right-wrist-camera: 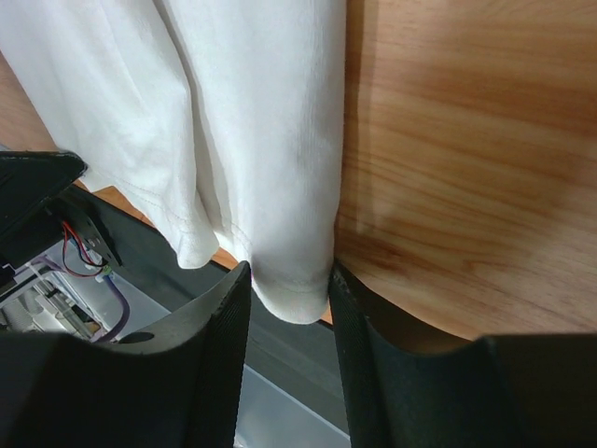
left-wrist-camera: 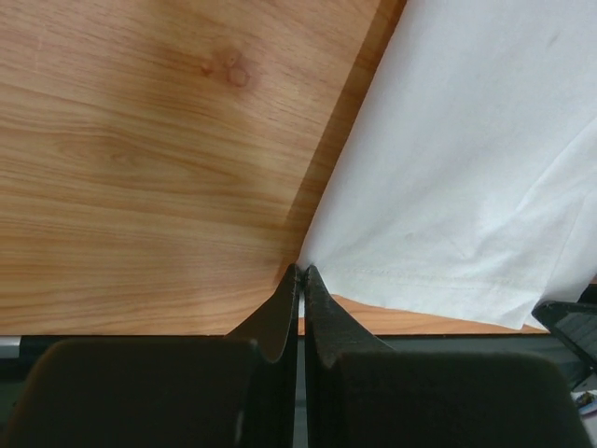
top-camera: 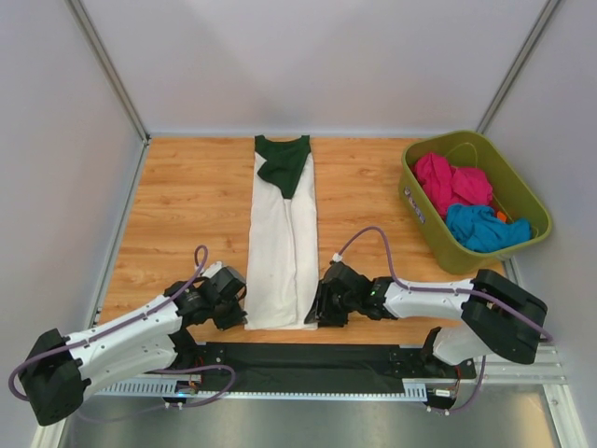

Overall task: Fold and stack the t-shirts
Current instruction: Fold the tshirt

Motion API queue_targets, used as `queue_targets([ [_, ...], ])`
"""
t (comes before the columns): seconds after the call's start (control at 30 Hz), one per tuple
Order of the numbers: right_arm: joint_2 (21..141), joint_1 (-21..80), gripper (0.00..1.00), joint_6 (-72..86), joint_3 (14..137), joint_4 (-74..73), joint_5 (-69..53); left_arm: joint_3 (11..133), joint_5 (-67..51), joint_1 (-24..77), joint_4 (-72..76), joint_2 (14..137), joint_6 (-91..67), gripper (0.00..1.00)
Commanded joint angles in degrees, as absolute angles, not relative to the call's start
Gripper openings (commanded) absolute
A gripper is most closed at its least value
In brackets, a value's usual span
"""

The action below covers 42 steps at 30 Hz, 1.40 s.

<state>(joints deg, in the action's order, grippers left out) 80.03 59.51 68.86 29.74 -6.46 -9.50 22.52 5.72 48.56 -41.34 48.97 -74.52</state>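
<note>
Top external view shows the white t-shirt (top-camera: 280, 247) lying in a long strip between my two claws and stretching away from them. On the left gripper (left-wrist-camera: 300, 273) the fingers are pressed together with the hem corner at their tips; I can't tell whether cloth is caught. The right gripper (right-wrist-camera: 287, 280) is spread, straddling the other hem corner. Beyond it sits the green basket (top-camera: 431, 245).

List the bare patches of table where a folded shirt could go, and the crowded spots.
Bare wood: left wall to shirt; shirt to bin. Crowded: the near edge, where left fingers and right fingers meet the shirt's hem.
</note>
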Motion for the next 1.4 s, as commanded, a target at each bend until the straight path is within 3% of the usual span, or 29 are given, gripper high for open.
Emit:
queue_targets([
  [0.0, 81.04, 60.56, 0.41, 70.83, 28.66, -10.72, -5.19, 22.67, 6.85, 48.25, -45.96, 46.85, -73.83, 0.0],
  [0.53, 81.74, 62.75, 0.24, 71.28, 29.71, -12.3, -4.48, 23.03, 7.12, 48.16, -46.84, 46.15, -73.3, 0.0],
  [0.7, 81.74, 62.93, 0.0, 71.1, 29.88, -13.01, -4.66, 23.9, 7.38, 48.16, -47.9, 45.61, -72.25, 0.0],
  [1.1, 74.62, 61.7, 0.0, 69.09, 36.47, -21.61, -1.85, 37.16, 14.93, 47.55, -54.14, 50.44, -64.34, 0.0],
  [1.37, 72.6, 53.19, 0.0, 61.8, 44.1, -25.75, -2.46, 46.84, 18.1, 43.25, -54.93, 54.4, -57.32, 0.0],
])
